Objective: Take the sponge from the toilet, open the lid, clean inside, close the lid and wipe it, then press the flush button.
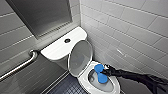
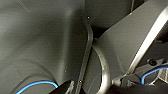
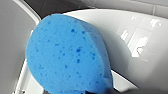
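The white toilet (image 1: 83,81) has its oval lid (image 1: 80,58) raised and leaning back towards the tank. My right gripper (image 1: 105,72) reaches in from the right over the open bowl and is shut on the blue sponge (image 1: 99,72). The sponge hangs over the inside of the bowl, near its back rim. In the right wrist view the sponge (image 3: 67,52) looms large in front of the glossy white bowl wall (image 3: 140,47). The dark round flush button (image 1: 67,40) sits in the middle of the flat tank top (image 1: 58,48). My left gripper is open with nothing in it.
A metal grab bar (image 1: 17,68) runs along the tiled wall left of the tank. A tiled wall (image 1: 130,32) stands close on the right of the toilet. Dark floor tiles (image 1: 66,87) lie to the left of the bowl. Dark robot panels (image 2: 45,45) face the left wrist camera.
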{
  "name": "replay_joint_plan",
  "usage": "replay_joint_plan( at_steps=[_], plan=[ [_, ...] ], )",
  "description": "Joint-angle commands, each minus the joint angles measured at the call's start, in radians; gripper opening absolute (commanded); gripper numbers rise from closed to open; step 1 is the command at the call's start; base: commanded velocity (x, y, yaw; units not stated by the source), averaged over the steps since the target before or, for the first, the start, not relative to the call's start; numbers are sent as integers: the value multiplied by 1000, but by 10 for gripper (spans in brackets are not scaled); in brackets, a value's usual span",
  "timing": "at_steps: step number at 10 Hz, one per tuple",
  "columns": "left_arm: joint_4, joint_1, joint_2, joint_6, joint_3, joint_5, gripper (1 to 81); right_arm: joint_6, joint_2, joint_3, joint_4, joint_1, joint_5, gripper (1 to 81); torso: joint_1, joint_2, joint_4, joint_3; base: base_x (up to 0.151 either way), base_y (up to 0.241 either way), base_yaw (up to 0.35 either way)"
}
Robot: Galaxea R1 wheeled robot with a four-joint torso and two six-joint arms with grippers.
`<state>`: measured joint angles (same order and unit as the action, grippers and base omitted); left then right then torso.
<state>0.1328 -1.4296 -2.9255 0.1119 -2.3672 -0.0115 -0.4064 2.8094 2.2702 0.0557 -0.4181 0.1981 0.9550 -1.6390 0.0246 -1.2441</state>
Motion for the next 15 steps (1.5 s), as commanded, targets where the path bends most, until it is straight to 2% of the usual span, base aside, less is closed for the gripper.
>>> replay_joint_plan(
  at_steps=[1, 3, 9, 12, 15],
  plan=[
    [-1, -25, -9, 11, 2, -97, 811, -37, -235, -324, 21, 103, -68, 10, 0, 0, 0, 0, 0, 0, 0],
    [-1, -24, -9, 11, 2, -97, 811, -37, -317, -426, 24, 80, -81, 10, 0, 0, 0, 0, 0, 0, 0],
    [1, -24, -9, 11, 3, -99, 811, -38, -413, -473, 50, -95, -170, 10, 0, 0, 0, 0, 0, 0, 0],
    [1, -24, -9, 11, 2, -99, 811, -37, -523, -588, 50, -149, -210, 10, 0, 0, 0, 0, 0, 0, 0],
    [1, -24, -9, 11, 2, -99, 811, -37, -597, -652, 50, -271, -305, 10, 0, 0, 0, 0, 0, 0, 0]
  ],
)
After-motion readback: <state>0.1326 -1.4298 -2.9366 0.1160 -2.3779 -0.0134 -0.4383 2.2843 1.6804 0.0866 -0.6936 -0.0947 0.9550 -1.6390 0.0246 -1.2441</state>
